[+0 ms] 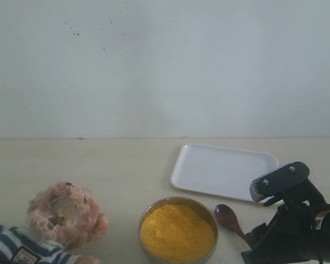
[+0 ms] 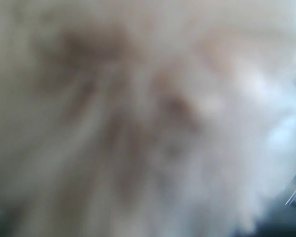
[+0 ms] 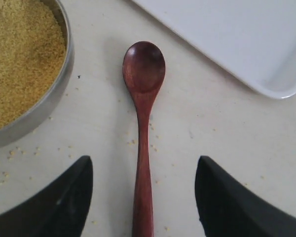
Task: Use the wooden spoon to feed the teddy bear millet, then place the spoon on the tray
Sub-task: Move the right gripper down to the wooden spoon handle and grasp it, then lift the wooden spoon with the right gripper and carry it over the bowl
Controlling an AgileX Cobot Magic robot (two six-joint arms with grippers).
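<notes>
My right jaws stand wide and released, grasping nothing. They straddle the thin handle of the wooden spoon (image 3: 143,98), one dark fingertip (image 3: 64,197) on each side of it, with bare worktop (image 3: 202,128) showing between each tip and the wood. I cannot tell whether the tips touch the worktop.

The spoon lies flat on the worktop with its hollow facing up and empty. Its oval end points away from my right jaws and its handle runs back between them. A few loose yellow grains (image 3: 133,142) are scattered around the handle.

To one side of the spoon, close but apart, is the rim of the round metal bowl (image 3: 56,91), filled with a mound of millet (image 3: 19,59). To the other side, also apart from the spoon, is a rounded corner of the white tray (image 3: 227,34), with nothing on the part I can see. In the exterior view the spoon sits between the bowl and my right arm (image 1: 297,220), in front of the tray's near edge.

My left jaws I cannot tell about. The left wrist view is filled with blurred pale fur of the teddy bear (image 2: 138,123), pressed close to the lens. In the exterior view the bear is at the left front corner of the worktop, well apart from the spoon. Its fluffy head is raised towards the bowl and its striped shirt is cut off by the frame.
</notes>
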